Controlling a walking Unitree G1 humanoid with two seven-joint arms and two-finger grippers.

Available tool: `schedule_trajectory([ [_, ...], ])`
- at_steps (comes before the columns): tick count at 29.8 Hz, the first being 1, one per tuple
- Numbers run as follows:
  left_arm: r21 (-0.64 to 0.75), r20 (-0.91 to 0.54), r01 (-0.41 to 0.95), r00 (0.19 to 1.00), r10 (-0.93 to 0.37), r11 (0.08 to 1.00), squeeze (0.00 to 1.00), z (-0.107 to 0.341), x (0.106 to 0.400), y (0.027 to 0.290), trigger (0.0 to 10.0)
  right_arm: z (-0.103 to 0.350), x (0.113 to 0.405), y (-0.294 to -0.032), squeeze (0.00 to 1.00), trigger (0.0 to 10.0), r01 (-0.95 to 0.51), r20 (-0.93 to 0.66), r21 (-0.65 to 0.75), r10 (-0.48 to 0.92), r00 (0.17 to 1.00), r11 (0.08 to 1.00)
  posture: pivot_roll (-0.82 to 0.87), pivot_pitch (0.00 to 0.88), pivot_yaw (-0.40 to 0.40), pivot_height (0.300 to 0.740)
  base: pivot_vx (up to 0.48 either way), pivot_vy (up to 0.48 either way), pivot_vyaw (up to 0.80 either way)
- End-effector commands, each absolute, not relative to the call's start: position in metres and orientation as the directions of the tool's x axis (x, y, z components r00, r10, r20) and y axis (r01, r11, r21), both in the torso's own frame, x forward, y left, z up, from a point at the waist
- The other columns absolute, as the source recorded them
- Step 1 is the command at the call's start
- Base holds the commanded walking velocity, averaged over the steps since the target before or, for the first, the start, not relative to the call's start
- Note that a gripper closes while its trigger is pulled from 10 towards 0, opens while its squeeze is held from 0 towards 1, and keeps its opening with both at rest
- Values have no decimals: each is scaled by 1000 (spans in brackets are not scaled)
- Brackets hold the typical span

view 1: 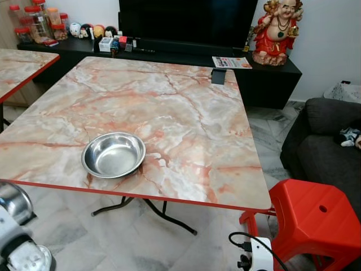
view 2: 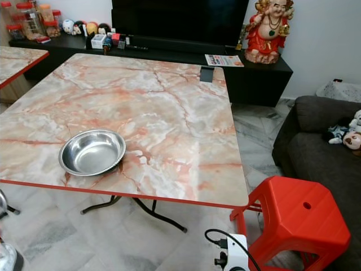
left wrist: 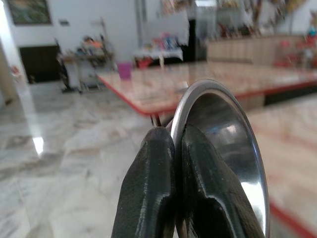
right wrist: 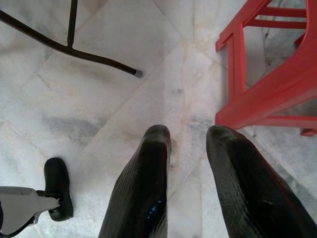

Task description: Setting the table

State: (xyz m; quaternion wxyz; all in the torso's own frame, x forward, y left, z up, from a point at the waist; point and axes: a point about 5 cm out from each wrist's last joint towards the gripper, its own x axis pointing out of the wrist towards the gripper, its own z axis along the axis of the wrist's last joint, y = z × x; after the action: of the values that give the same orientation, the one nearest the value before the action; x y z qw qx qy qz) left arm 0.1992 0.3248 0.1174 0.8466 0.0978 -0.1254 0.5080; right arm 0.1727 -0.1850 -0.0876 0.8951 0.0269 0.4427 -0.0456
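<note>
A steel bowl sits upright on the marble-patterned table, close to its front edge. My left gripper is shut on the rim of a second steel bowl, held low at the table's front left corner, where that bowl shows beside my silver arm. My right gripper hangs open above the floor with nothing between its fingers, next to the red stool's legs.
A red plastic stool stands at the table's front right corner, with my right arm's white wrist part and its cable beside it. A dark sofa is at the right. A TV cabinet stands behind the table. Another table stands to the left.
</note>
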Motion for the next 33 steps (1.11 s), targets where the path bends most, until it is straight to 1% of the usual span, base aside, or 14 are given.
schedule_trajectory([
  [1,15,359,-886,438,824,464,0,134,205,327,10000,-87,175,-187,0,10000,112,-793,4,-65,606,994,81,0,-71,740,0,0,0],
  [3,2,401,-872,449,799,489,0,149,214,327,10000,-86,175,-187,0,10000,112,-793,4,-65,606,994,79,0,-72,740,0,0,0],
  [5,-25,468,-773,551,691,634,0,181,248,312,10000,-87,175,-186,0,10000,110,-794,5,-63,605,994,70,0,-66,740,0,0,0],
  [7,-19,477,-756,568,671,654,0,185,254,309,10000,-87,175,-185,0,10000,110,-794,6,-62,605,994,67,0,-64,740,0,0,0],
  [8,-46,467,-694,621,630,719,0,191,267,300,10000,-87,175,-185,0,10000,113,-793,6,-64,605,994,64,0,-63,740,0,0,0],
  [9,-94,454,-588,693,560,804,0,200,286,286,10000,-87,175,-186,0,10000,121,-793,7,-68,606,993,52,0,-55,740,0,0,0],
  [11,-131,448,-489,746,492,862,0,206,300,273,10000,-86,175,-186,0,10000,130,-791,8,-73,607,991,47,0,-53,740,0,0,0],
  [14,-214,370,-264,869,328,940,0,205,331,238,10000,-87,174,-188,0,10000,142,-792,4,-84,605,990,33,0,-45,740,0,0,0],
  [16,-234,345,-230,889,302,945,0,203,336,233,10000,-87,174,-188,0,10000,144,-792,3,-85,605,990,17,0,-36,740,0,0,0],
  [18,-304,257,-139,941,222,942,0,196,350,214,10000,-87,172,-192,0,10000,166,-791,2,-100,604,986,-5,0,-21,740,0,0,0],
  [24,-398,194,-99,962,189,912,0,188,354,207,10000,-87,171,-193,0,10000,177,-790,0,-108,603,984,-16,0,-12,740,0,0,0],
  [26,-483,81,-164,970,231,860,0,170,349,212,10000,-89,167,-195,0,10000,183,-793,-3,-113,598,983,-24,0,-4,740,0,0,0],
  [31,-552,10,-199,969,246,810,0,157,336,218,10000,-90,165,-196,0,10000,184,-798,-7,-116,591,983,-11,0,-6,740,0,0,0],
  [33,-576,-71,-243,966,249,780,0,147,326,221,10000,-90,164,-195,0,10000,177,-799,-7,-112,590,984,2,0,-8,740,0,0,0],
])
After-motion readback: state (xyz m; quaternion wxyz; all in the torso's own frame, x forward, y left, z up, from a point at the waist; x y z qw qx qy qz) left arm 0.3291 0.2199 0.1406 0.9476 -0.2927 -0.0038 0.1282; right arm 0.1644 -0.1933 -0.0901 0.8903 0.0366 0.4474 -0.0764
